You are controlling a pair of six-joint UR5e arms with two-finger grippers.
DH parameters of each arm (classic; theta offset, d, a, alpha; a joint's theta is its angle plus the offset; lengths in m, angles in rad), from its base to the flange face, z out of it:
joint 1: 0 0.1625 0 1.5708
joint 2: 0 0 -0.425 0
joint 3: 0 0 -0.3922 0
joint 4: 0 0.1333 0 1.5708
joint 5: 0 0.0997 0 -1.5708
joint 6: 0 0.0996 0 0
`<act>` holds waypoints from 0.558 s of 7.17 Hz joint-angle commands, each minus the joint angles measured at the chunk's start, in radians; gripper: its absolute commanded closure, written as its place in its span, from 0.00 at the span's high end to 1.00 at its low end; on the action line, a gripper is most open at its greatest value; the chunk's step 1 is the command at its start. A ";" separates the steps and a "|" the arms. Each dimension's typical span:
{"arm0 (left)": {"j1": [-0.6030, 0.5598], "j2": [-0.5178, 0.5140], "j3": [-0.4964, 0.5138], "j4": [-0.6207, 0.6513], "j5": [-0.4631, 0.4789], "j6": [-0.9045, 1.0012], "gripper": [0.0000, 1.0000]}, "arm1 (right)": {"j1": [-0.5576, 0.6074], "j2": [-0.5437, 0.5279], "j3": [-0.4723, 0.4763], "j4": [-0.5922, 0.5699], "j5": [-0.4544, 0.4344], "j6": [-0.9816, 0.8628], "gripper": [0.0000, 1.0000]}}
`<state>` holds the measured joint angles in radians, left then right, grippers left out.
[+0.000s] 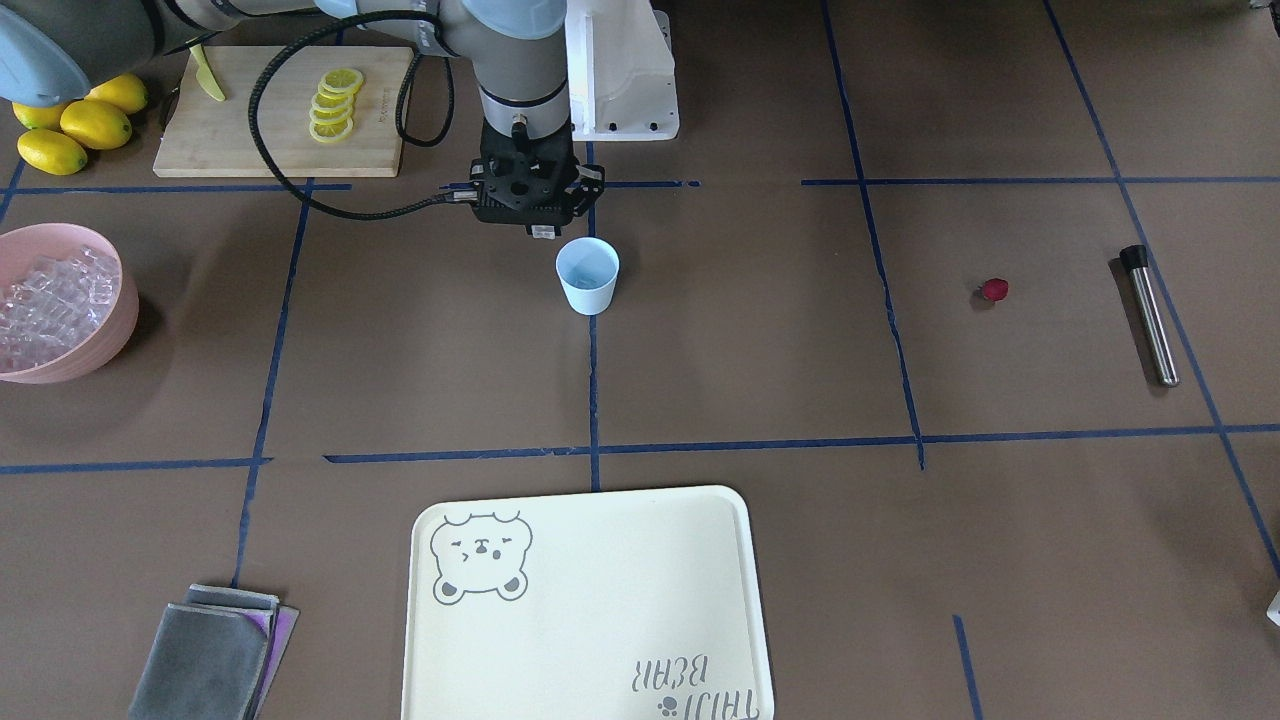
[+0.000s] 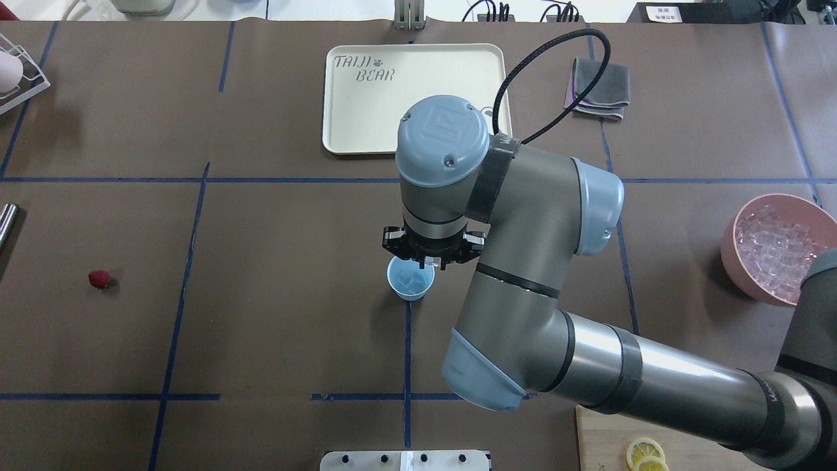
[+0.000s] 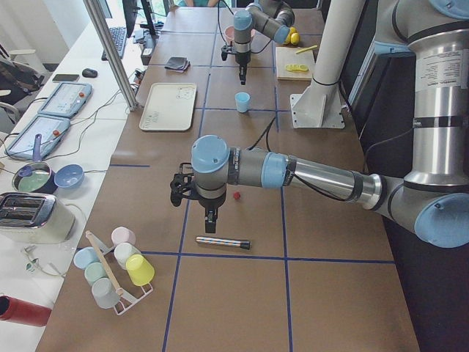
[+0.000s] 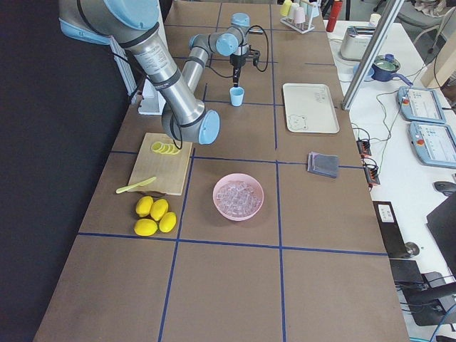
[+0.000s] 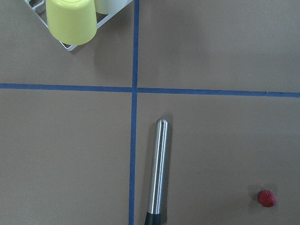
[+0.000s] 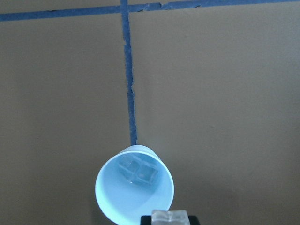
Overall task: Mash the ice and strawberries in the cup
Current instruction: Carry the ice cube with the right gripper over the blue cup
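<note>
Pinching one ice cube (image 6: 169,218) in the right gripper (image 1: 543,230), jaws pressed onto it, over the middle of the table. Below and just to one side of the fingertips: pale-blue cup (image 1: 588,277), upright on a blue tape line, two more cubes (image 6: 139,170) at its bottom. Held cube just above the cup's rim in the wrist view.

Far out on that gripper's right side: pink bowl (image 1: 122,318) heaped with ice (image 1: 45,305). Past the bowl toward the robot base: four lemons (image 1: 95,124), then a bamboo cutting board (image 1: 250,135) carrying lemon slices (image 1: 335,105) and a yellow knife (image 1: 208,75). Small print on the board, too small to read.

Beyond the cup on the operators' side: cream tray (image 2: 340,127), lettered "TAIJI BEAR" with a paw mark, bear face drawn in one corner. Folded grey cloths (image 1: 215,650) near the tray.

Well apart on the right gripper's left side: strawberry (image 1: 993,290), alone on the brown mat. Left gripper (image 3: 211,221) hanging above the mat between strawberry and steel muddler (image 5: 157,173), touching neither. Cannot tell whether its jaws are spread or pressed together: seen only small from the side camera. Muddler lying flat, black tip at one end. Past the muddler from the left gripper: cup rack (image 3: 106,270) with upturned cups, yellow cup (image 3: 139,270) nearest.
</note>
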<state>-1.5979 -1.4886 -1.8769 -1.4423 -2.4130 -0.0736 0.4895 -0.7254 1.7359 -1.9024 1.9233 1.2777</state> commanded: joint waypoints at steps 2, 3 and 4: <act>0.001 -0.001 0.002 -0.001 0.000 0.000 1.00 | -0.034 0.035 -0.110 0.069 -0.024 0.043 0.00; 0.001 -0.001 0.002 -0.001 0.000 0.000 1.00 | -0.037 0.040 -0.114 0.069 -0.038 0.043 0.00; 0.001 -0.001 0.001 0.000 0.000 0.000 1.00 | -0.037 0.041 -0.116 0.069 -0.038 0.043 0.02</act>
<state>-1.5969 -1.4894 -1.8751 -1.4430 -2.4130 -0.0736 0.4550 -0.6875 1.6269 -1.8365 1.8916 1.3192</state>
